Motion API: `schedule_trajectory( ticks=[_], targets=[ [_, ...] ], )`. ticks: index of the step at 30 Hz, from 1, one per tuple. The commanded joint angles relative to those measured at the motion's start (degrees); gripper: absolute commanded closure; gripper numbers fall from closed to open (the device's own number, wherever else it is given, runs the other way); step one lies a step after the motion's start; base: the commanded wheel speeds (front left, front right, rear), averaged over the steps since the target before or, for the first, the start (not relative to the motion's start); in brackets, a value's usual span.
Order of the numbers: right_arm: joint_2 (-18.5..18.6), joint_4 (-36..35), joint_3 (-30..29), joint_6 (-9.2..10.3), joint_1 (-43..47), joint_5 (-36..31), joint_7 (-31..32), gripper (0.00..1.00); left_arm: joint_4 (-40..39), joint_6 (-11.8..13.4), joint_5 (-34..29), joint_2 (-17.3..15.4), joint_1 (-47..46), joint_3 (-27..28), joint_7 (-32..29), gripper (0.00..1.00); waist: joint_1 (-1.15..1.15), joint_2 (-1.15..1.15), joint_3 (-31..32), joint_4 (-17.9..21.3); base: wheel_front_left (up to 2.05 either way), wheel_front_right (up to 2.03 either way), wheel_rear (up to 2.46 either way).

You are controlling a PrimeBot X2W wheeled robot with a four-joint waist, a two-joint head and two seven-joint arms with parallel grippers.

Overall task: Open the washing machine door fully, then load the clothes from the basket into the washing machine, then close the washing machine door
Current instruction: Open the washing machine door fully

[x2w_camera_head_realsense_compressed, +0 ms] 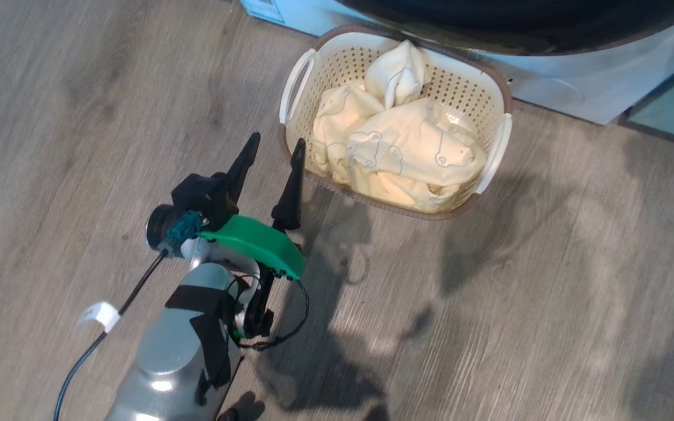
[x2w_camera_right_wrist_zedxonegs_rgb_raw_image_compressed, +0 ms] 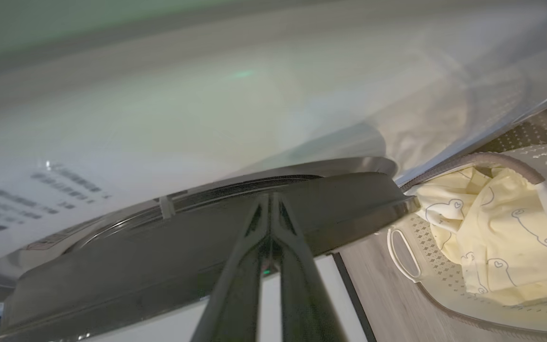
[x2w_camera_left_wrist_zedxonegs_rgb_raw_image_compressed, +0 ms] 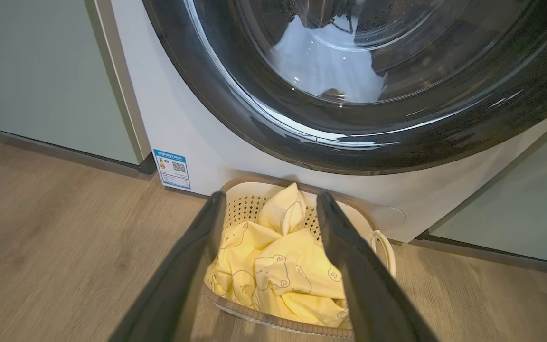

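The cream basket (x2w_camera_head_realsense_compressed: pixel 313 76) stands on the floor against the white washing machine (x2w_camera_left_wrist_zedxonegs_rgb_raw_image_compressed: pixel 197 137), full of pale yellow bear-print clothes (x2w_camera_head_realsense_compressed: pixel 407 146). Above it, the washing machine door (x2w_camera_left_wrist_zedxonegs_rgb_raw_image_compressed: pixel 264 118) shows its glossy black rim and glass bowl and looks flat against the front. My left gripper (x2w_camera_head_realsense_compressed: pixel 277 141) hovers open just left of the basket's near corner, pointing at the clothes (x2w_camera_left_wrist_zedxonegs_rgb_raw_image_compressed: pixel 278 266) with nothing between its fingers. My right gripper (x2w_camera_right_wrist_zedxonegs_rgb_raw_image_compressed: pixel 268 197) is shut, its tips at the door's dark rim (x2w_camera_right_wrist_zedxonegs_rgb_raw_image_compressed: pixel 159 247). That view is blurred, and the basket (x2w_camera_right_wrist_zedxonegs_rgb_raw_image_compressed: pixel 444 280) lies to the right.
Pale-green cabinet doors flank the washer on the left (x2w_camera_left_wrist_zedxonegs_rgb_raw_image_compressed: pixel 41 71) and right (x2w_camera_left_wrist_zedxonegs_rgb_raw_image_compressed: pixel 530 204). A blue sticker (x2w_camera_left_wrist_zedxonegs_rgb_raw_image_compressed: pixel 173 168) marks the washer's lower left corner. Wood floor (x2w_camera_head_realsense_compressed: pixel 547 292) spreads around the basket. A black cable with a white tag (x2w_camera_head_realsense_compressed: pixel 100 316) trails from my left arm.
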State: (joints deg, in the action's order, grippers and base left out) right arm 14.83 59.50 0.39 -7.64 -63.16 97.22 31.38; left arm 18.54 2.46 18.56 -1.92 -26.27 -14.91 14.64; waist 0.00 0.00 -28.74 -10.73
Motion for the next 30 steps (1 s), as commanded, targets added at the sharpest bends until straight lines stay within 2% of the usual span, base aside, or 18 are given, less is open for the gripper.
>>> schedule_trajectory(
  ticks=[1, 18, 30],
  targets=[
    [0.56, -1.03, 0.31, 0.15, -2.22, -0.57, 0.42, 1.00, -1.99, 0.43, 0.54, -0.96, -1.22, 1.48, 0.36, 0.00, 0.00, 0.00, -0.88, -0.66, 0.00, 0.00, 0.00],
    [-1.21, 1.24, 0.12, 0.15, -5.77, -2.24, 1.60, 1.00, -3.47, 1.11, 0.37, -0.96, -2.46, 0.82, 0.36, 0.00, 0.00, 0.00, -2.94, -1.63, 0.00, 0.00, 0.00],
    [-2.06, -0.55, 0.40, 0.15, -5.18, -2.99, 5.67, 1.00, -3.66, 1.14, 0.83, -0.96, -2.63, 0.71, 0.36, 0.00, 0.00, 0.00, -3.08, -1.57, 0.00, 0.00, 0.00]
  ],
)
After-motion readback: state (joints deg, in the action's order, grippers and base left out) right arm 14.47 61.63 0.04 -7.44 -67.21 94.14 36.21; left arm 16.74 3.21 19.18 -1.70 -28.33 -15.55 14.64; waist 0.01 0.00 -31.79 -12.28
